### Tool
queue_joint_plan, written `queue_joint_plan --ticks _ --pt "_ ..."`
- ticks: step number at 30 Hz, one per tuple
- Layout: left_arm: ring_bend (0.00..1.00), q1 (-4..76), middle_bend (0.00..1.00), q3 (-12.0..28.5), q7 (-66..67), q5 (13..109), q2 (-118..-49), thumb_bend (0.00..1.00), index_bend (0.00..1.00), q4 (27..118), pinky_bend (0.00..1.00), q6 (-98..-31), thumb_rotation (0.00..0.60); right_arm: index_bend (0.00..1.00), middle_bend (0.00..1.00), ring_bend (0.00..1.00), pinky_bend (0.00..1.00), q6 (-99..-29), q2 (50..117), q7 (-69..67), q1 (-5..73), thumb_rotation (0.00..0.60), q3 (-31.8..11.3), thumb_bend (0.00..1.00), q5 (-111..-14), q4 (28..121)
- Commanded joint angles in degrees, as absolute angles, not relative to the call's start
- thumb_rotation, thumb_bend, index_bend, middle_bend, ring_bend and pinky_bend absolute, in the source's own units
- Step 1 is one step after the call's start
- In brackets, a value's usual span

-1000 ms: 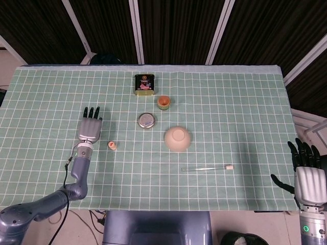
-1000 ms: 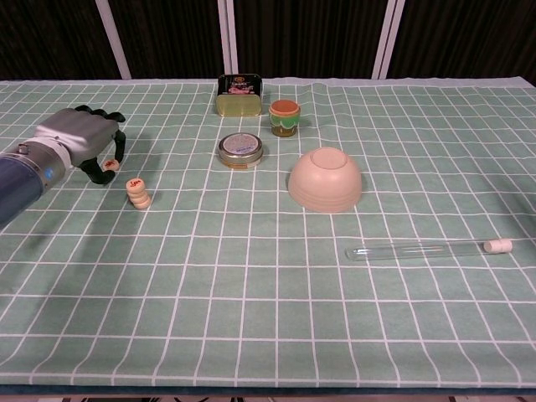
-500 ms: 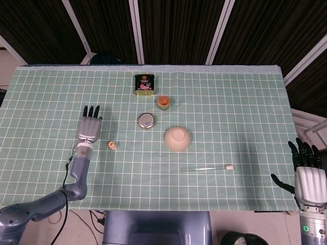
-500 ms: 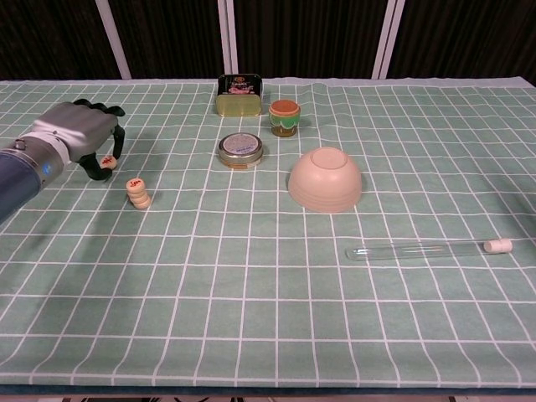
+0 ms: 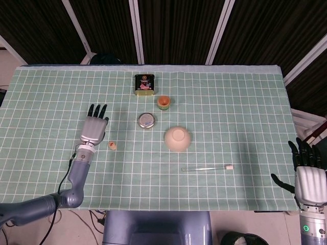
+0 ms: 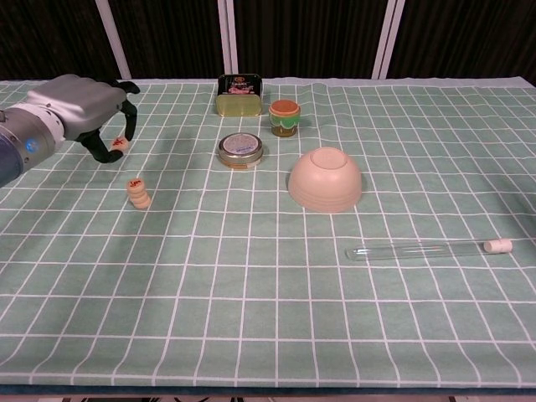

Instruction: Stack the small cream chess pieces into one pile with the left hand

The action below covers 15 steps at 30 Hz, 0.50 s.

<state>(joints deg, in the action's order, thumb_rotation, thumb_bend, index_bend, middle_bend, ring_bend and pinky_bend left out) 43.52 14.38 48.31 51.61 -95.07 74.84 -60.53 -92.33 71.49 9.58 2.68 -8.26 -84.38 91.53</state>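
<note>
A short pile of small cream chess pieces [image 6: 138,193] with a red mark on top stands on the green checked cloth, left of centre; the head view shows this pile [image 5: 112,146] too. My left hand [image 6: 84,105] hovers above and to the left of the pile, fingers curled downward. It pinches one more cream chess piece [image 6: 117,144] at its fingertips. In the head view the left hand [image 5: 94,127] sits just left of the pile and hides the held piece. My right hand [image 5: 308,176] hovers above the table's near right corner, fingers apart and empty.
A round metal tin [image 6: 240,150], an upturned cream bowl [image 6: 325,178], a green and orange cup [image 6: 285,116] and a dark rectangular tin [image 6: 239,92] stand in the middle and back. A glass test tube [image 6: 427,249] lies at the front right.
My left hand has risen off the cloth and shifted right, toward the pile, carrying the pinched piece. The pile and the right hand have not moved.
</note>
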Motion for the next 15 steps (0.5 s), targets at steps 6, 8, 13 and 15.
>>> queue_joint_plan --ticks 6,8,13,15 --pt "0.00 42.31 0.01 11.62 51.58 51.06 -89.18 0.34 0.49 85.52 0.00 -63.04 0.600 0.09 0.01 0.00 0.00 -92.39 71.53 9.62 2.70 0.600 -8.31 0.23 -84.37 91.48" --pt "0.00 42.22 0.01 11.05 51.85 50.85 -88.71 0.34 0.48 86.61 0.00 -63.25 0.600 0.09 0.01 0.00 0.00 -92.35 71.54 9.62 2.71 0.600 -8.31 0.23 -84.35 91.48" --pt "0.00 42.16 0.01 9.73 51.76 50.95 -88.01 0.34 0.48 88.12 0.00 -63.42 0.600 0.09 0.01 0.00 0.00 -92.42 71.54 9.51 2.69 0.600 -8.42 0.23 -84.23 91.47" --pt "0.00 42.18 0.01 9.32 51.67 51.05 -87.93 0.34 0.48 88.45 0.00 -63.56 0.600 0.09 0.01 0.00 0.00 -92.42 71.54 9.46 2.69 0.600 -8.46 0.23 -84.16 91.49"
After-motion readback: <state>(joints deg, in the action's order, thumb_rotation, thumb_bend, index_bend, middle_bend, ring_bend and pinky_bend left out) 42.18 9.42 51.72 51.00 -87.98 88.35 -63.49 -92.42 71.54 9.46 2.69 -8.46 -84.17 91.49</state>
